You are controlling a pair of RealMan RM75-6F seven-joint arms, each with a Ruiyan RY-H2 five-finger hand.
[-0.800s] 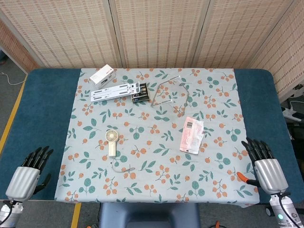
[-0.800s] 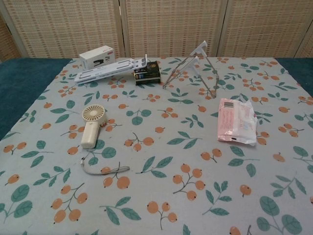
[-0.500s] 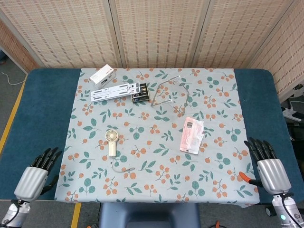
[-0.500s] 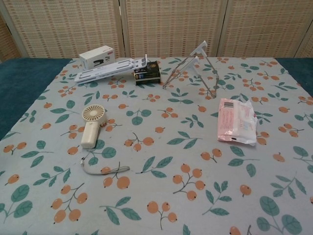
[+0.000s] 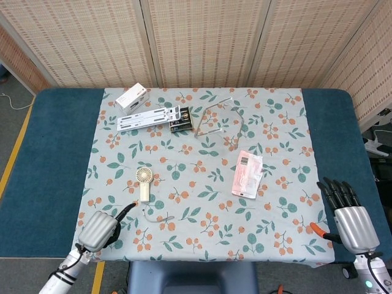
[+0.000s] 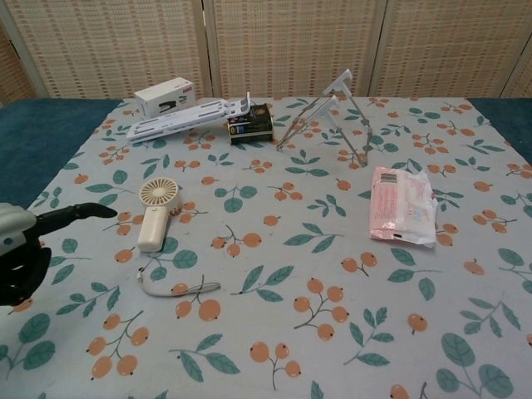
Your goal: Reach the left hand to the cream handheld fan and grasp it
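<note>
While the cream handheld fan (image 5: 144, 182) lies flat on the floral tablecloth (image 5: 202, 153), left of the table's middle, its long axis runs nearly straight toward and away from the robot: the round grille head points to the far screen side and the blocky handle points to the near edge, leaning very slightly to one side in the chest view. A thin wrist strap (image 6: 170, 287) trails from near the handle's base and curls rightward across the cloth. The left hand (image 5: 103, 228) hangs over the near-left corner of the cloth, below and left of the fan and apart from it, holding nothing; one dark finger (image 6: 75, 213) stretches out level toward the fan's head, its tip short of the grille, and how the other fingers lie I cannot tell. The right hand (image 5: 349, 215) sits at the near-right edge of the blue table (image 5: 55, 147), fingers spread and pointing away from the robot, empty. Farther back lie a white box (image 5: 132, 97), a long white folded stand (image 5: 147, 117), a small dark box (image 5: 181, 120), and a bent metal frame (image 5: 215, 117). A pink packet (image 5: 248, 173) lies to the right of centre.
</note>
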